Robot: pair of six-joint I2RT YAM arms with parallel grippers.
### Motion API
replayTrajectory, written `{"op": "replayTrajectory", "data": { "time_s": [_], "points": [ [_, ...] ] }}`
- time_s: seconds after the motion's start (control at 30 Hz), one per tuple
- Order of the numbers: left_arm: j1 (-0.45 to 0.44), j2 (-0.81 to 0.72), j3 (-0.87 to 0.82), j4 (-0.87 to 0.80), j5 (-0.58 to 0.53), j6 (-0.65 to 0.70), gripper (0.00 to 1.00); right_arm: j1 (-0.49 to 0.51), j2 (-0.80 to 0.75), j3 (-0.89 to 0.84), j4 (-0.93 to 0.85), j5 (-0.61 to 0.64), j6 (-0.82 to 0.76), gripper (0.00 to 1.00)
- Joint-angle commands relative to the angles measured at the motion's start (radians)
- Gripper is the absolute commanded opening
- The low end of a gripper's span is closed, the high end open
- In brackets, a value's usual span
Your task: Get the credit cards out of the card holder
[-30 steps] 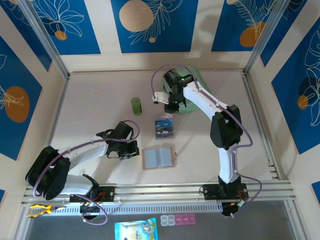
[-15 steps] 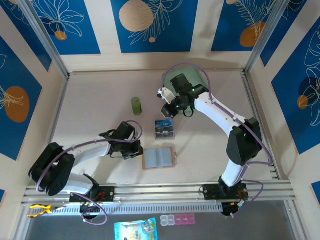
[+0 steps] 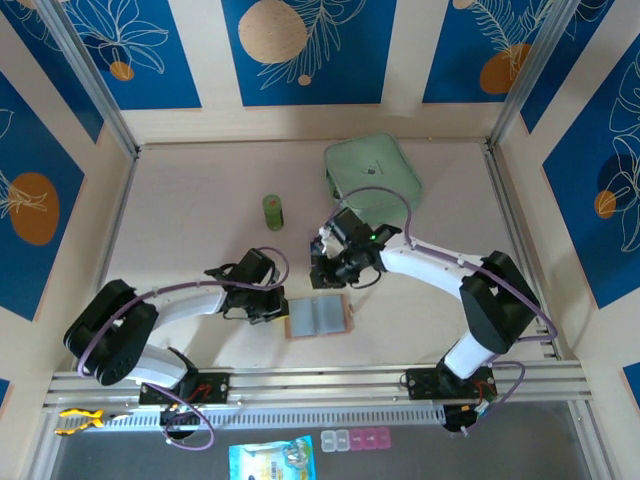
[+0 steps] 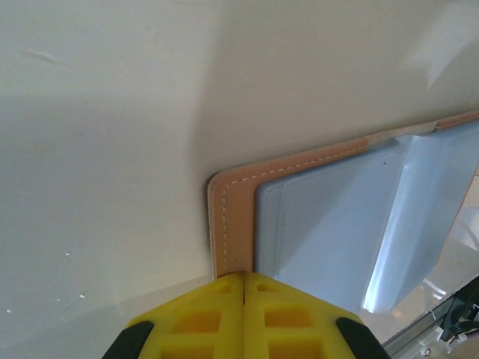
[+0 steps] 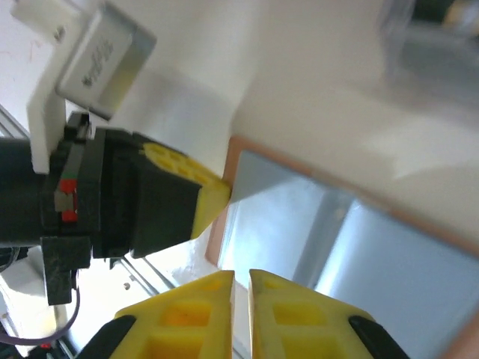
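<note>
The card holder lies open and flat on the table, with a tan border and grey-blue pockets. My left gripper is shut, and its yellow tips press on the holder's tan left edge. My right gripper hovers just behind the holder's far edge. Its fingers are barely open, with nothing between them. In the right wrist view they point down over the holder's pockets, with the left gripper at the holder's corner. The credit cards are hidden; I see none in the pockets.
A mint-green zip case lies at the back of the table. A small green cylinder stands to the left of the right arm. A blurred clear object sits beyond the holder. A metal rail runs along the near edge.
The right arm swung from the back of the table forward and down to the card holder's far edge, covering the small printed pile there. The left gripper slid right onto the holder's left edge.
</note>
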Motion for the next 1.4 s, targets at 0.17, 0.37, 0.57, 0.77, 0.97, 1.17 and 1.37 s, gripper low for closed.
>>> {"op": "replayTrajectory", "data": {
  "time_s": [0.17, 0.37, 0.57, 0.77, 0.97, 1.17, 1.37],
  "points": [
    [-0.008, 0.02, -0.021, -0.009, -0.012, -0.007, 0.0, 0.11, 0.07, -0.031, 0.066, 0.013, 0.183, 0.24],
    [-0.008, 0.017, -0.023, -0.016, -0.017, -0.005, 0.0, 0.151, 0.154, 0.002, 0.09, 0.012, 0.204, 0.23],
    [-0.008, 0.02, -0.023, -0.022, -0.021, -0.002, 0.0, 0.167, 0.219, 0.008, 0.108, 0.002, 0.216, 0.23],
    [-0.008, 0.023, -0.021, -0.031, -0.026, 0.004, 0.0, 0.167, 0.22, 0.003, 0.029, 0.077, 0.214, 0.23],
    [-0.008, 0.026, -0.017, -0.034, -0.029, 0.007, 0.0, 0.159, 0.211, 0.011, -0.032, 0.113, 0.197, 0.23],
    [-0.008, 0.015, 0.004, -0.061, -0.04, 0.017, 0.0, 0.157, 0.181, 0.041, -0.06, 0.12, 0.185, 0.23],
    [-0.005, -0.031, 0.096, -0.18, -0.135, 0.08, 0.04, 0.134, 0.085, 0.043, -0.083, 0.174, 0.149, 0.26]
  ]
}}
